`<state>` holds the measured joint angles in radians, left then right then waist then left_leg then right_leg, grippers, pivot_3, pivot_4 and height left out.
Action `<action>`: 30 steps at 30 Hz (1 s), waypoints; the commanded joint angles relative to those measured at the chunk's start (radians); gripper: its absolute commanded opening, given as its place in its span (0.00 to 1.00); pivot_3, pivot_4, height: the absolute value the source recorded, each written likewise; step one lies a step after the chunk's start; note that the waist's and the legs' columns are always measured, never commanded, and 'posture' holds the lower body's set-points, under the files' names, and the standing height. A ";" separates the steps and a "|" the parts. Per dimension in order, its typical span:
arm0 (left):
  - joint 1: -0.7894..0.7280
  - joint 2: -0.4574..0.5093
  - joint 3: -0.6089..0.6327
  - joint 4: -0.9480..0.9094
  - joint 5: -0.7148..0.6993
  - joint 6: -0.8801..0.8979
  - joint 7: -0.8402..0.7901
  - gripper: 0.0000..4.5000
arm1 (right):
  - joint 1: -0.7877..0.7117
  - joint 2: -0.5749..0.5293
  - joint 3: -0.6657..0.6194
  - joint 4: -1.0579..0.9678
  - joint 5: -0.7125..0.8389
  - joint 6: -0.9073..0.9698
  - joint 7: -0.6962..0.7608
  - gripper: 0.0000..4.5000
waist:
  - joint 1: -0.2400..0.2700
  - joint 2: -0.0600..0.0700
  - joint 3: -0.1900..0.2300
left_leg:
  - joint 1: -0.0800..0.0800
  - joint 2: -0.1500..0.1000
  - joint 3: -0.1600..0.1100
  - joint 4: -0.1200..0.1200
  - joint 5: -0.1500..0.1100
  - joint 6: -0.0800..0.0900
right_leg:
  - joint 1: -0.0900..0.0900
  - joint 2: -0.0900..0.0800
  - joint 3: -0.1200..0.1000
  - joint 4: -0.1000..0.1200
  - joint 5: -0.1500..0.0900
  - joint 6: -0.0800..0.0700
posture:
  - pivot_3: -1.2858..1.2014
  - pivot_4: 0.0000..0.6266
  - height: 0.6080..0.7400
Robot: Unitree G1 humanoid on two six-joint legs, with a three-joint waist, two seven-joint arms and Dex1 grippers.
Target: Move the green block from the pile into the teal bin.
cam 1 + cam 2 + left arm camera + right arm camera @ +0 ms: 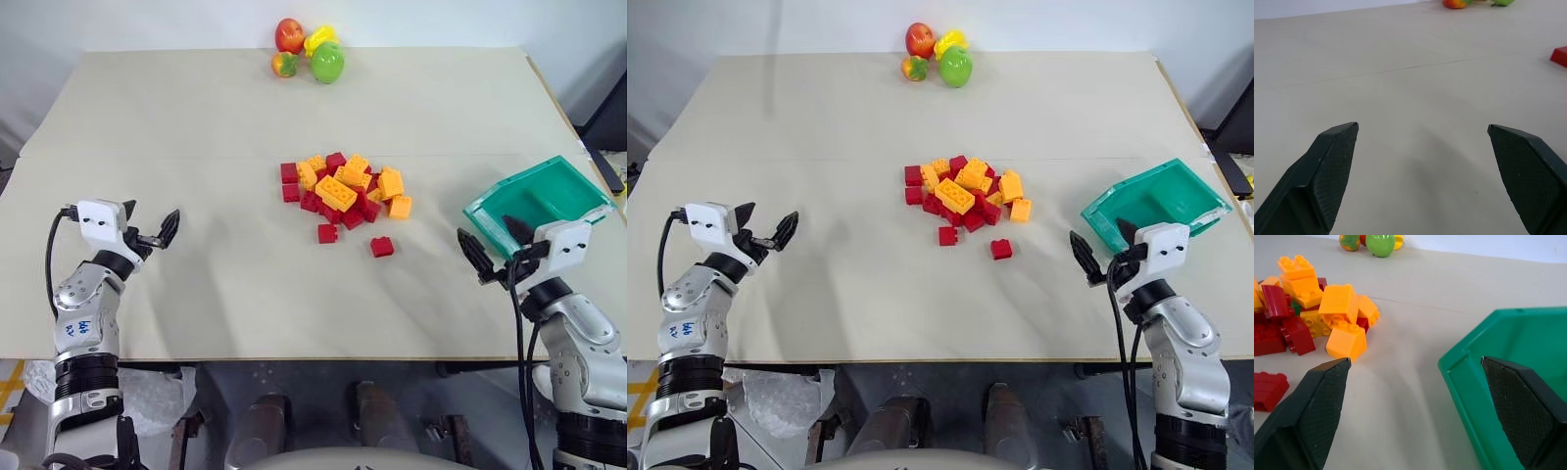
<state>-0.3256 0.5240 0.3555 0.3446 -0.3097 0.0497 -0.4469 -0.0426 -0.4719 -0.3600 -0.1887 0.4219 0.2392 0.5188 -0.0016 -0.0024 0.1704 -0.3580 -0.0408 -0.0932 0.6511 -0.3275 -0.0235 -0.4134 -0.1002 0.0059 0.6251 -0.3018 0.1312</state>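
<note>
Four toy fruits, one teal bin, two loose red bricks.

Left end effector and right end effector both spread wide.

Head pair high over table; wrist views low, forward.

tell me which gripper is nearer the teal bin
Right. The right gripper sits open at the teal bin's near corner, while the left gripper is open far across the table, beyond the brick pile.
</note>
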 commanded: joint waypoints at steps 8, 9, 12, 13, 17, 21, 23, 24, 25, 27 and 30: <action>-0.001 0.057 -0.005 -0.071 0.005 -0.141 -0.142 1.00 | -0.001 -0.064 0.025 -0.114 0.024 0.093 0.028 0.99 | -0.001 0.000 0.000 | 0.000 0.000 0.000 0.000 0.000 0.000 | 0.000 0.000 0.000 -0.001 0.000 0.000 | 0.52 0.24 1.00; -0.009 0.054 0.004 -0.065 -0.029 -0.112 -0.163 1.00 | 0.002 -0.069 0.030 -0.130 0.018 0.101 0.026 0.99 | -0.001 0.000 0.000 | 0.000 0.000 0.000 0.000 0.000 0.000 | 0.000 0.000 0.000 -0.001 0.000 0.000 | 0.52 0.24 1.00; -0.033 0.062 -0.019 -0.049 -0.045 -0.048 -0.195 1.00 | 0.010 -0.096 0.084 -0.220 -0.010 0.159 0.015 0.99 | 0.001 0.000 0.000 | 0.000 0.000 0.000 0.000 0.000 0.000 | 0.000 0.000 0.000 -0.003 0.000 0.000 | 0.52 0.24 1.00; -0.034 0.064 -0.042 -0.057 -0.035 -0.054 -0.224 1.00 | -0.001 -0.098 0.109 -0.259 -0.011 0.192 0.000 0.99 | 0.000 0.000 0.000 | 0.000 0.000 0.000 0.000 0.000 0.000 | 0.000 0.000 0.000 -0.003 0.000 0.000 | 0.52 0.24 1.00; -0.054 0.081 -0.097 -0.031 -0.039 -0.091 -0.378 1.00 | -0.104 -0.082 0.211 -0.345 0.004 0.341 -0.056 0.99 | -0.005 0.000 0.000 | 0.000 0.000 0.001 0.000 0.000 0.000 | 0.000 0.000 0.000 -0.003 0.000 0.000 | 0.52 0.24 1.00; -0.096 0.086 -0.128 0.037 -0.037 -0.131 -0.477 1.00 | -0.251 -0.039 0.327 -0.363 0.028 0.491 -0.084 0.87 | -0.002 0.000 0.000 | 0.000 0.001 0.000 0.000 0.000 -0.001 | -0.001 0.001 0.000 -0.003 0.000 0.000 | 0.52 0.24 1.00; -0.109 0.085 -0.130 0.063 -0.046 -0.135 -0.505 1.00 | -0.304 -0.005 0.360 -0.353 0.046 0.558 -0.104 0.72 | -0.002 0.000 0.000 | 0.000 0.002 0.000 0.000 0.000 -0.001 | -0.001 0.001 0.000 -0.003 0.000 -0.001 | 0.52 0.24 1.00; -0.113 0.084 -0.129 0.071 -0.047 -0.137 -0.511 1.00 | -0.321 0.005 0.371 -0.351 0.048 0.579 -0.108 0.65 | -0.002 0.000 0.000 | 0.000 0.001 0.000 0.000 0.000 -0.001 | -0.001 0.001 0.000 -0.003 0.000 0.000 | 0.52 0.24 1.00; -0.113 0.077 -0.124 0.071 -0.076 -0.150 -0.565 1.00 | -0.365 0.054 0.410 -0.321 0.041 0.593 -0.127 0.58 | -0.002 0.000 0.000 | -0.001 0.001 0.000 0.000 0.000 0.000 | -0.001 0.001 0.000 -0.002 0.000 0.000 | 0.52 0.24 1.00; -0.114 0.068 -0.121 0.069 -0.123 -0.146 -0.649 1.00 | -0.453 0.153 0.479 -0.248 0.016 0.610 -0.171 0.42 | -0.010 -0.001 0.000 | -0.002 0.001 0.000 0.000 0.000 0.000 | -0.002 0.001 0.000 -0.001 0.000 0.000 | 0.52 0.24 1.00; -0.119 0.057 -0.110 0.066 -0.197 -0.113 -0.751 1.00 | -0.620 0.323 0.557 -0.038 -0.058 0.581 -0.241 0.18 | -0.028 0.000 -0.001 | -0.006 0.001 0.000 0.002 0.000 -0.001 | -0.007 0.001 0.000 0.002 0.000 0.000 | 0.52 0.24 1.00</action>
<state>-0.4362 0.5762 0.2237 0.4342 -0.4506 -0.0725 -1.1409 -0.6022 -0.1988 0.1682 -0.3084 0.4020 0.8498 0.3210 -0.0297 -0.0029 0.1698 -0.3675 -0.0396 -0.0933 0.6537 -0.3263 -0.0259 -0.4248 -0.0992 0.0061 0.6288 -0.3019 0.1306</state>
